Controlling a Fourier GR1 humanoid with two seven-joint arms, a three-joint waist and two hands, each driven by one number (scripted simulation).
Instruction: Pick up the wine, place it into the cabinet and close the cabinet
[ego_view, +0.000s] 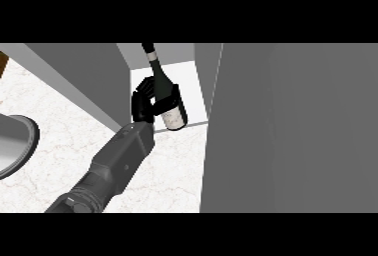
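and here's the left hand (144, 102), coming up off a grey forearm (118, 160) from the lower left, with its dark fingers (142, 92) curled round the wine bottle (158, 75) at mid-body, just above the pale label (172, 119). so the hand is closed on the glass, not spread. the bottle sits in the mouth of the open cabinet (81, 70), over its pale inner floor, neck pointing up and base near the front edge. whether the base rests on that floor or hangs just over it, i can't tell from this angle. the big grey door (295, 125) stands swung out on the right, filling that side, and the right hand shows nowhere. how will this thing handle? a full glass bottle reads as heavy for its width, rigid, smooth and likely slippery, and breakable if it tips or knocks a wall. the mid-body hold looks like the sensible spot: the widest part, close to the balance point, away from the thin neck. i'd judge it needs to go further in and be set down upright before letting go, since a tall narrow bottle topples easily. off to the left, a round grey dish (15, 142) sits on the marble counter (52, 135), well apart from the action.
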